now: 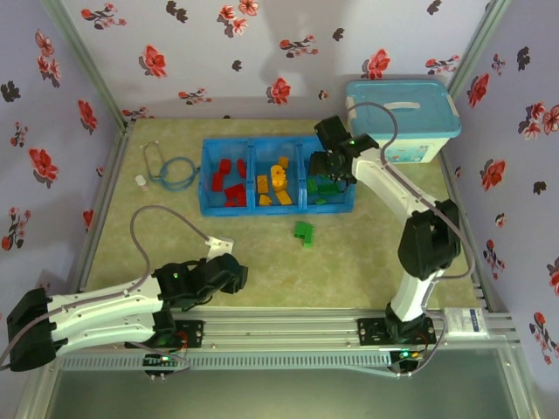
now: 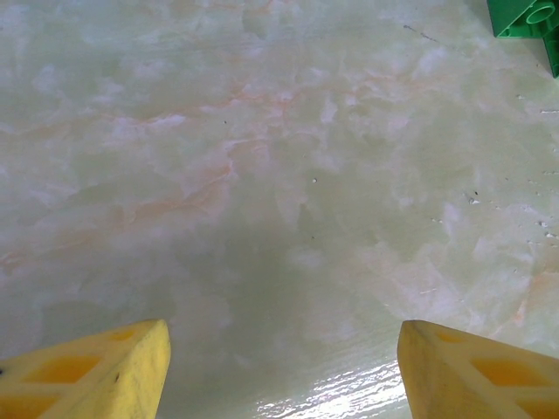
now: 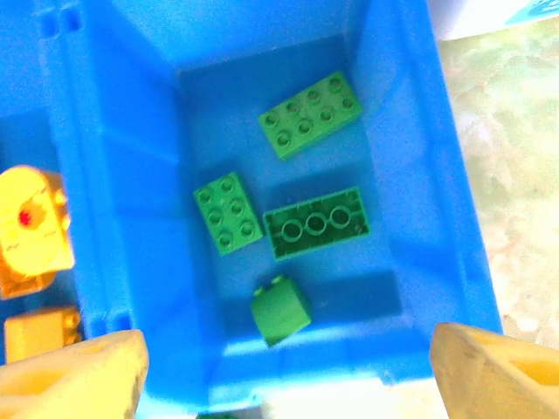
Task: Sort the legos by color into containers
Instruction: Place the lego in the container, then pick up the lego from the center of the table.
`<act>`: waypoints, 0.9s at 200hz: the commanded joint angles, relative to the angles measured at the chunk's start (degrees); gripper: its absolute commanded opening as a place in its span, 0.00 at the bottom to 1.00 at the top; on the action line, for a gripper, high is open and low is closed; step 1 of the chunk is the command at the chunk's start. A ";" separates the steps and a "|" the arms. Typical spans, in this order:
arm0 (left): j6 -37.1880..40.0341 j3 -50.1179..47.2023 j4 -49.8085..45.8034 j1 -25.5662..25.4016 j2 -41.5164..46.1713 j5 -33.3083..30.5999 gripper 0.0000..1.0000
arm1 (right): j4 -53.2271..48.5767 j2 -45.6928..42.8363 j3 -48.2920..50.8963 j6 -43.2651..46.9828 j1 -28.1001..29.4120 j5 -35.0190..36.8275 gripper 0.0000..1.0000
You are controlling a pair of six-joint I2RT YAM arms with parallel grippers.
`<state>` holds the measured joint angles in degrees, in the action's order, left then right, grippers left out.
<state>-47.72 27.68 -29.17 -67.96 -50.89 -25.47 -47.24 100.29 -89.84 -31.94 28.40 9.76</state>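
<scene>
Top external view: the blue tray (image 1: pixel 262 210) lies across the middle of the marbled table (image 1: pixel 367 262), its three compartments side by side. Red bricks (image 1: pixel 229 182) lie in the left compartment, yellow-orange bricks (image 1: pixel 275 182) in the middle one and green bricks (image 1: pixel 325 187) in the right one. One loose green brick (image 1: pixel 303 232) lies on the table just in front of the tray, not touching it. The right gripper (image 1: pixel 330 168) hangs over the right compartment. The left gripper (image 1: pixel 234 272) sits low near the table's front edge, well apart from the tray. A white box with a light-blue lid (image 1: pixel 402 118) stands behind the tray's right end, and a blue stethoscope (image 1: pixel 170 170) lies left of the tray.

Right wrist view: the right gripper (image 3: pixel 288 384) has its fingers (image 3: pixel 74 375) spread wide with nothing between them, above four green bricks on the compartment floor. Among them is an upturned brick (image 3: pixel 316 223).

Left wrist view: the left gripper (image 2: pixel 284 375) is likewise spread and empty, its fingers (image 2: pixel 92 371) over bare table, with the loose green brick (image 2: pixel 527 19) at the far right corner
</scene>
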 commanded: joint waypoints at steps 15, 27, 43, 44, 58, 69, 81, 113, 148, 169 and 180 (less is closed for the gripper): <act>-0.53 1.23 0.86 -0.46 -1.12 -1.71 0.70 | 3.58 -6.01 9.03 -0.87 4.17 -1.81 0.80; -0.53 1.23 1.20 -0.49 -1.56 -1.77 0.70 | 4.63 -7.90 12.59 -1.57 6.05 -0.91 0.78; -0.45 1.21 1.80 -0.48 -2.09 -1.73 0.70 | 6.72 -9.92 17.17 -2.88 8.16 -0.91 0.77; -0.40 1.22 1.82 -0.49 -2.10 -1.71 0.70 | 6.81 -10.02 17.30 -3.00 8.29 -0.90 0.77; -0.37 1.07 2.89 -0.48 -2.44 -1.75 0.70 | 7.61 -11.05 20.44 -4.56 10.04 -0.81 0.77; -0.44 1.06 3.71 -0.45 -2.57 -1.85 0.70 | 8.33 -11.65 22.67 -5.73 11.46 -0.26 0.76; -0.39 1.06 4.60 -0.31 -2.54 -2.17 0.70 | 9.37 -11.83 24.79 -6.69 13.17 0.32 0.76; 0.25 2.10 5.59 0.18 -2.80 -2.39 0.70 | 11.02 -10.36 27.95 -8.73 16.77 1.13 0.75; 0.76 3.06 5.11 0.36 -3.58 -2.38 0.70 | 13.50 -8.15 29.73 -9.79 17.78 0.43 0.74; 0.66 3.24 4.83 0.29 -3.56 -2.39 0.70 | 14.67 -6.44 30.69 -10.41 18.34 0.23 0.73; 0.56 3.21 4.69 0.29 -3.41 -2.39 0.70 | 15.06 -5.60 31.23 -10.76 18.37 0.30 0.72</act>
<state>-47.68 29.32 -24.38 -67.88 -54.22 -25.76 -34.02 92.71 -60.16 -40.60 46.15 9.02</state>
